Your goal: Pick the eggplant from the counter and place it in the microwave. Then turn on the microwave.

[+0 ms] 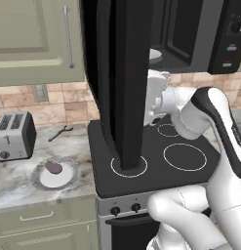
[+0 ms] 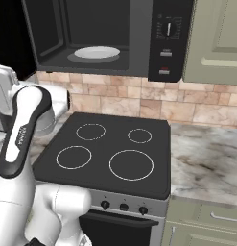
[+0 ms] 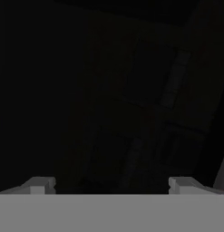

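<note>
glossy black microwave [image 2: 110, 38] door; marbled stone counter [image 2: 206, 153]; brushed-metal toaster [image 1: 13, 135].

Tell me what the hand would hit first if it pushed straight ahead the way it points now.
Most likely the inner face of the open microwave door: the hand, jaws open, faces a dark glossy surface close ahead, though depth there is hard to judge.

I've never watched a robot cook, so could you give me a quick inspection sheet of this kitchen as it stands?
Surface: marbled counter either side of a black stovetop.
Job's things: eggplant on a plate on the counter; microwave, door open, white dish inside.
Clutter: toaster; dark utensil.
Hand: hand open, empty.
Cables: nothing seen.
Surroundings: tile backsplash, green cabinets.
</note>
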